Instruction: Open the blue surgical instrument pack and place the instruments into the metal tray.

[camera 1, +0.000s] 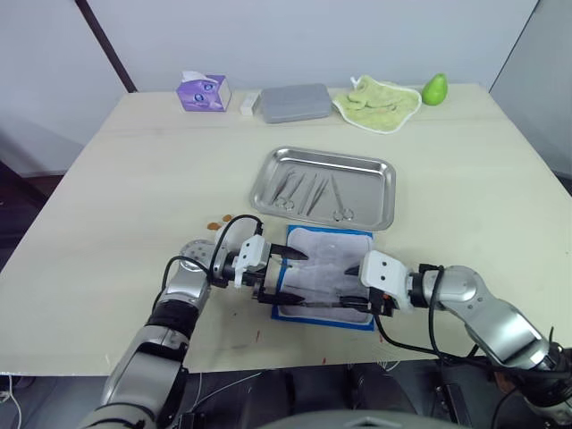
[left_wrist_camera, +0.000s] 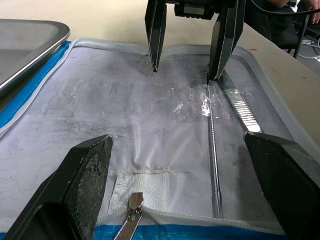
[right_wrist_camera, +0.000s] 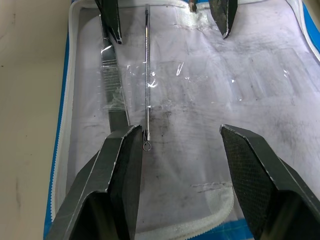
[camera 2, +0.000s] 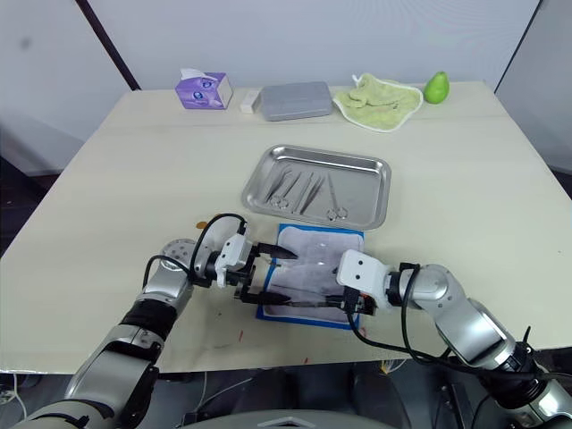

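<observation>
Lying on the tabletop [camera 1: 107, 197], the metal tray [camera 1: 386, 192] already holds several instruments [camera 1: 308, 189]; just in front of it the blue surgical instrument pack [camera 1: 326, 268] lies open, its soft lining limp. Both tools face each other low over it, left tool [camera 1: 279, 275] spread wide and right tool [camera 1: 356, 299] part open. A slim probe [left_wrist_camera: 212, 150] and flat tweezers [left_wrist_camera: 240, 107] remain: stiff, light, slippery steel, probably best pinched mid-shaft.

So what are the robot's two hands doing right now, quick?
Left gripper: open, holding nothing, over the blue surgical instrument pack.
Right gripper: part open, holding nothing.
</observation>
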